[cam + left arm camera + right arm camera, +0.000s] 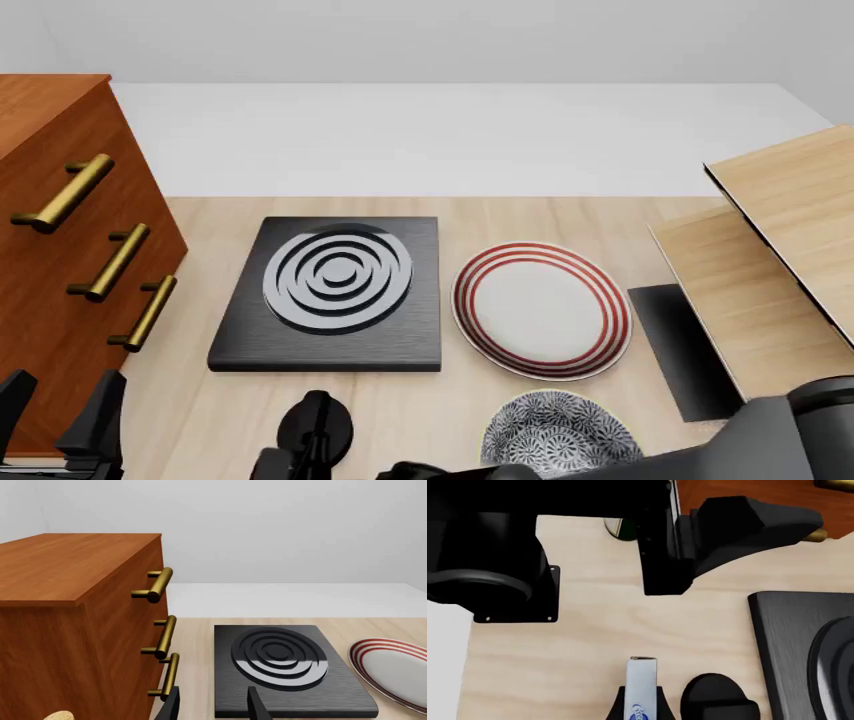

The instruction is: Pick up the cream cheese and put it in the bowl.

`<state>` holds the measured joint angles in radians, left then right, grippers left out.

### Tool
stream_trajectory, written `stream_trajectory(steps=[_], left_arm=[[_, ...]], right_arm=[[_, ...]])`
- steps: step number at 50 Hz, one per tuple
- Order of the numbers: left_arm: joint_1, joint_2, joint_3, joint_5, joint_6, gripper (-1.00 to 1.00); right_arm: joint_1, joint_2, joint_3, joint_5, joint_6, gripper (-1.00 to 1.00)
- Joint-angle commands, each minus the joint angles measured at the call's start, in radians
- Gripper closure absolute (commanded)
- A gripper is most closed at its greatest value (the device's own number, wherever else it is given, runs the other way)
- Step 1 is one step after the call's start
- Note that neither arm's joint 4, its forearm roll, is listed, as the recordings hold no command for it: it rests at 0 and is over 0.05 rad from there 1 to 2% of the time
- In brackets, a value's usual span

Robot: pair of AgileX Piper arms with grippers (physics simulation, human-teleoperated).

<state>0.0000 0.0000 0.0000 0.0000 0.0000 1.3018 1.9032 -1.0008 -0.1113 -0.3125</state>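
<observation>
My right gripper [642, 709] is shut on the cream cheese [642, 680], a narrow pale carton with blue marks that stands up between the fingers, just above the light wood table with its shadow beside it. In the front view the right arm reaches across the near edge and the right gripper [316, 432] sits in front of the stove; the carton is hidden there. The speckled bowl [561, 435] stands to its right, in front of the plate. My left gripper [212, 707] is open and empty, low beside the cabinet; it also shows in the front view [54, 410].
A wooden cabinet [54, 250] with brass handles stands at the left. A black stove burner [334, 290] is in the middle, with a white red-ringed plate [541, 310] to its right. A light wooden rack [774, 270] stands at the right. The left arm [727, 525] shows in the right wrist view.
</observation>
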Motion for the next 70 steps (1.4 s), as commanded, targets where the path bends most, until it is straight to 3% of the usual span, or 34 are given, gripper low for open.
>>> stream_trajectory(steps=[1,8,32,45,70], left_arm=[[0.000,0.000,0.000,0.000,0.000,-1.00],[0.000,0.000,0.000,0.000,0.000,-1.00],[0.000,0.000,0.000,0.000,0.000,-1.00],[0.000,0.000,0.000,0.000,0.000,-1.00],[0.000,0.000,0.000,0.000,0.000,-1.00]], right_arm=[[-0.003,-0.089,0.048,0.001,0.003,1.00],[-0.006,-0.135,0.081,-0.006,0.008,1.00],[-0.094,-0.534,0.240,0.000,0.052,1.00],[-0.211,-0.749,0.329,0.031,0.079,1.00],[-0.379,-0.977,0.498,0.056,0.143,1.00]])
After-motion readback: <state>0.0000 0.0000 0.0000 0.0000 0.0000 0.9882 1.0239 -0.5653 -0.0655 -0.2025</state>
